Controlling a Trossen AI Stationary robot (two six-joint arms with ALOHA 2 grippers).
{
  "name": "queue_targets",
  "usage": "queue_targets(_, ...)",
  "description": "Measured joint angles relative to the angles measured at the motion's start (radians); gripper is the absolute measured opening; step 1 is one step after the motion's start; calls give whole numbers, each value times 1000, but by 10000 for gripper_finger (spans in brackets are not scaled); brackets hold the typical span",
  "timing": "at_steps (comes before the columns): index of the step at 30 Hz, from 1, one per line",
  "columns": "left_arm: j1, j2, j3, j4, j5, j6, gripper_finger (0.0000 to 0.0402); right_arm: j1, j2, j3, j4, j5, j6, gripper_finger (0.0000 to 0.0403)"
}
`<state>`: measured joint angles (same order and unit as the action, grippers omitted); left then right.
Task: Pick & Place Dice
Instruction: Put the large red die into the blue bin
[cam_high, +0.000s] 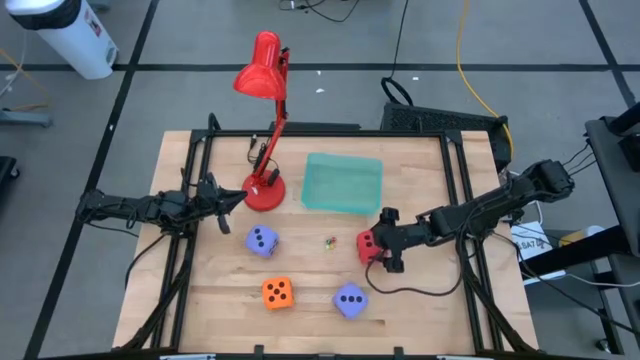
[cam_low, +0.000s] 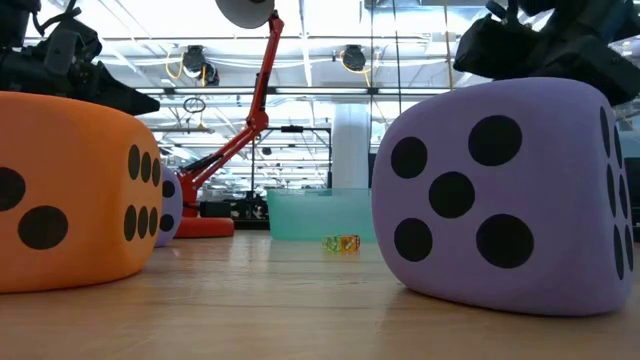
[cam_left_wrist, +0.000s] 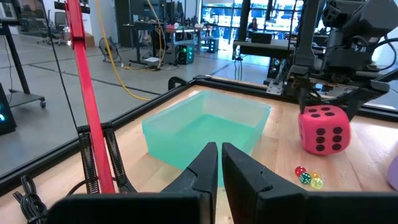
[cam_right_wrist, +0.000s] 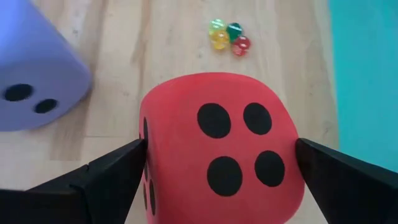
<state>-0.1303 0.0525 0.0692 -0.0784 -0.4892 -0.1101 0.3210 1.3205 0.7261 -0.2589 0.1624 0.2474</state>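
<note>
We have our right gripper (cam_right_wrist: 217, 162) with jaws wide around the soft red cube-shaped die (cam_high: 368, 244) on the wooden desk (cam_high: 420, 310), beside the shallow translucent teal plastic tray (cam_high: 343, 183). The tray is empty, so no dice seem placed. The orange die (cam_high: 277, 292) and two purple-blue dice (cam_high: 262, 240) (cam_high: 350, 299) lie untouched; our left gripper (cam_left_wrist: 219, 163) waits, jaws narrow.

No readable text, labels or brands on the dice – only pips: the red foam die (cam_right_wrist: 217, 149) shows four

The red die (cam_right_wrist: 217, 146) has black dots. The orange die (cam_high: 278, 292) and two purple dice (cam_high: 262, 240) (cam_high: 350, 299) have dark dots. The tray (cam_high: 343, 183) is teal, the lamp (cam_high: 262, 75) red.
</note>
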Motion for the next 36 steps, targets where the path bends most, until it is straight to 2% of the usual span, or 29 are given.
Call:
queue_targets(7, 0, 0, 0, 0, 0, 2, 31, 99, 2, -1, 24, 7, -6, 395)
queue_targets(11, 0, 0, 0, 0, -1, 2, 31, 170, 4, -4, 41, 104, -43, 394)
queue_targets(14, 0, 0, 0, 0, -5, 2, 31, 204, 4, -5, 75, 135, -71, 394)
queue_targets(17, 0, 0, 0, 0, -5, 2, 31, 225, 2, -6, 92, 179, -90, 397)
queue_targets(23, 0, 0, 0, 0, -6, 2, 31, 225, 0, -5, 100, 193, -107, 399)
queue_targets(36, 0, 0, 0, 0, -8, 15, 31, 127, -3, -1, 66, 38, -118, 400)
